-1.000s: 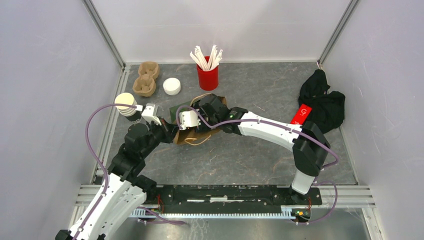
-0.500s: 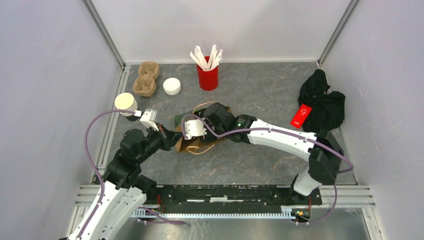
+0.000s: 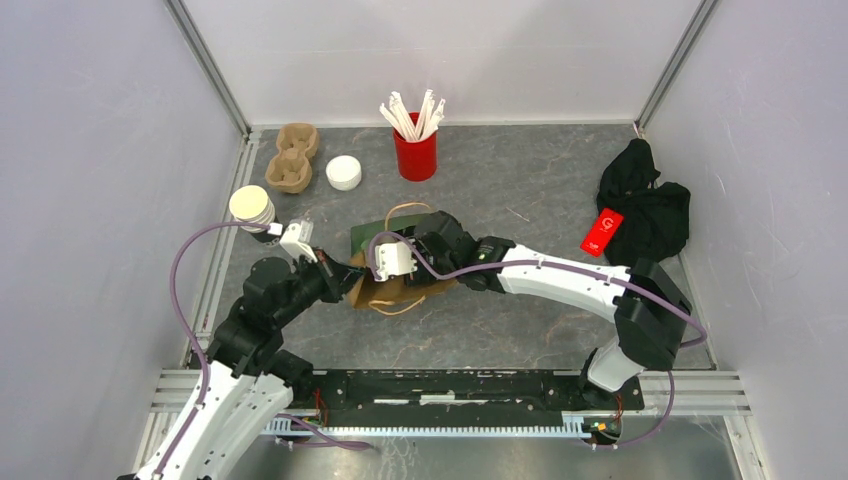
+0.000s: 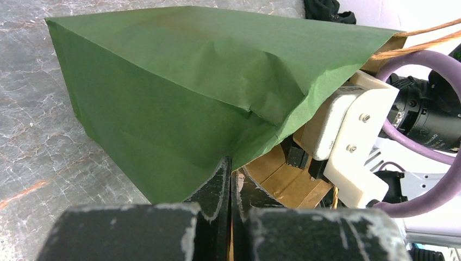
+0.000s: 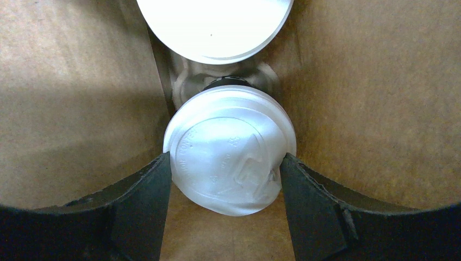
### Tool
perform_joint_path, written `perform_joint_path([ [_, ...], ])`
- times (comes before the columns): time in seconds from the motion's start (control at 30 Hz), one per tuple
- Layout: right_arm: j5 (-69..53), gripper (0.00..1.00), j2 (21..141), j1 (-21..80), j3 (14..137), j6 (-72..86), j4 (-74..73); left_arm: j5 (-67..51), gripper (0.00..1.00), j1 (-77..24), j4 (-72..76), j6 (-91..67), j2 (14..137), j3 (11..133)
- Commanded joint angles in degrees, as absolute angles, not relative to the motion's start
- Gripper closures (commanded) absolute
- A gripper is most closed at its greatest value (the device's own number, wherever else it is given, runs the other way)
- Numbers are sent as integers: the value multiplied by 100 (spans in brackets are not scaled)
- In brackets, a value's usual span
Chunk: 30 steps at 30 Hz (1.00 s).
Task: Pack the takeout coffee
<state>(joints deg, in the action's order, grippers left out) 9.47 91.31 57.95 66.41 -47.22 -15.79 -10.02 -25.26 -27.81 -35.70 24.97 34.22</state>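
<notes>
- Now, a green paper bag (image 3: pixel 372 236) with a brown inside stands upright at the middle of the table (image 3: pixel 520 330), twine handles at its mouth.
- The left gripper (image 4: pixel 230 179) is clamped flat on the green edge of the bag's mouth, no gap between its black fingers (image 4: pixel 217 185).
- The right gripper (image 5: pixel 225 161) reaches inside the bag, brown paper walls to its left and right.
- Its two dark fingers press on opposite sides of the white sip lid of a lidded cup (image 5: pixel 231 136), gripping it; only a sliver of the black cup body shows past the lid.
- A second lidded cup (image 5: pixel 215 27) sits deeper in the bag, just beyond the held one, and only its white lid shows.
- In the top view both cups are hidden by the bag and the right arm.
- At the far side stands a red holder (image 3: pixel 415 157) of white wrapped sticks.
- To its left are a loose stack of white lids (image 3: pixel 343 172) and a brown pulp cup tray (image 3: pixel 292 157).
- A stack of lidless cups (image 3: pixel 250 206) stands at the left edge.
- On the right lies a black cloth (image 3: pixel 650 195), with a red card (image 3: pixel 602 231) at its near-left edge.
</notes>
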Motion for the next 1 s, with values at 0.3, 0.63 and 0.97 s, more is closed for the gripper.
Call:
perform_joint_path([
  [0.3,811,57,9326,5711,7003,-4325,-2154,-1094,98,-2551,-3173,-3805,3114,4171],
  [0.63,767,55,9598,5858,7919,-3157,-3730,-1240,98,-2549,-4093,-3728,4067,5516],
  [0.97,436,55,9869,5858,8186,-2379,-4466,-918,98,-2540,-5326,-4113,4726,6302],
])
